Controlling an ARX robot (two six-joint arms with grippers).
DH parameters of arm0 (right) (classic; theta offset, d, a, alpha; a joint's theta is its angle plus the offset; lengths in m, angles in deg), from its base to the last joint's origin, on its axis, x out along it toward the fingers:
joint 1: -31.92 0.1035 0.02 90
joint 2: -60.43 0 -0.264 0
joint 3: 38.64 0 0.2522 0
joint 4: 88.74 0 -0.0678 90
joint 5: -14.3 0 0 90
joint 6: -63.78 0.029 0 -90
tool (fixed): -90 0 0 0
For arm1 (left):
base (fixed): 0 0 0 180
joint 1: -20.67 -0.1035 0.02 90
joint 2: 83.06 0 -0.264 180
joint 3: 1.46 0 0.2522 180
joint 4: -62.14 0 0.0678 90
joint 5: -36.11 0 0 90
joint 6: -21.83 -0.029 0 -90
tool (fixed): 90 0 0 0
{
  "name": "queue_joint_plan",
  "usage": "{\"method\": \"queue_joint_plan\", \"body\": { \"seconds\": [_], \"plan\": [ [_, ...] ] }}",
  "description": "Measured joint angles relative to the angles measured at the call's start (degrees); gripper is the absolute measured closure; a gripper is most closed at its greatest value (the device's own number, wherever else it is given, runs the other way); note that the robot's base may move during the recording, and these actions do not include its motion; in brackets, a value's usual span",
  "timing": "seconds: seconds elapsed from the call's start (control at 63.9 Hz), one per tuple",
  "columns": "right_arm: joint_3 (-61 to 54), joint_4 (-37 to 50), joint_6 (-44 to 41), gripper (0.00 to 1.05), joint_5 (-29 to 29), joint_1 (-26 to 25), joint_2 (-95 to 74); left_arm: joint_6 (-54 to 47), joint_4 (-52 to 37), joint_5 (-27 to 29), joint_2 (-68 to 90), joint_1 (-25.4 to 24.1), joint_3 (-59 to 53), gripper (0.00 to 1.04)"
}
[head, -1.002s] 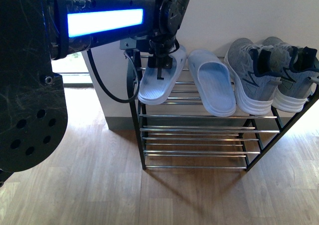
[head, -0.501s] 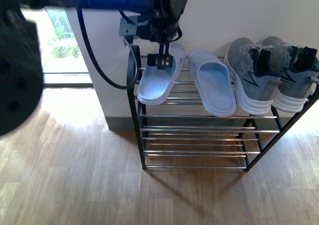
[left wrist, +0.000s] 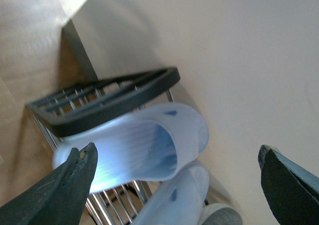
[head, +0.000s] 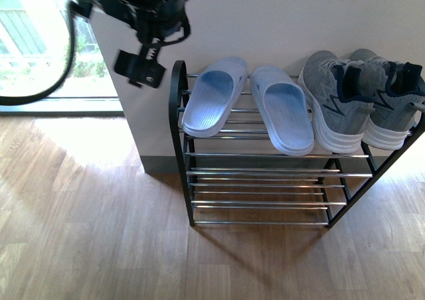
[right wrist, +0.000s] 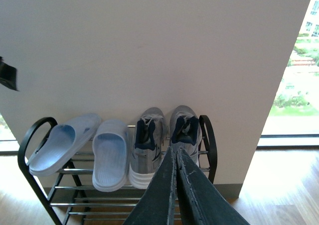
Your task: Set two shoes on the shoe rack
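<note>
With both slides (head: 214, 96) and sneakers (head: 335, 101) resting on the shoe rack (head: 178, 107), the spread, empty left pincer (head: 139, 68) should clear its end loop, while the right pincer (right wrist: 175, 158) is clenched.

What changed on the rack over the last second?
The left gripper let go of the left slide and pulled up and away to the left, jaws now open. The slide stays on the top tier of the shoe rack. The other slide and both sneakers did not move.
</note>
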Motion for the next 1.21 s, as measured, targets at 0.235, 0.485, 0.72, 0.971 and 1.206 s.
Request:
{"method": "queue_joint_plan", "body": {
  "seconds": [0.235,0.485,0.72,0.971,1.206],
  "plan": [
    [0.00,-0.02,0.00,1.03,0.00,0.00,0.00,-17.86,-4.76,10.99,-28.85,-1.03,-27.28,0.10],
    [0.00,-0.07,0.00,1.03,0.04,0.00,0.00,-39.28,-10.62,9.70,-58.86,-5.42,-49.00,0.17],
    [0.00,-0.09,0.00,1.03,0.00,0.00,0.00,-79.30,-40.96,-14.45,-68.39,-12.81,-67.63,0.62],
    [0.00,-0.09,0.00,1.03,0.00,0.00,0.00,-84.59,-40.22,-18.80,-75.91,-17.27,-74.25,1.04],
    [0.00,-0.09,0.00,1.03,0.00,0.00,0.00,-85.24,-36.46,-21.94,-84.08,-20.63,-78.68,1.04]
  ]
}}
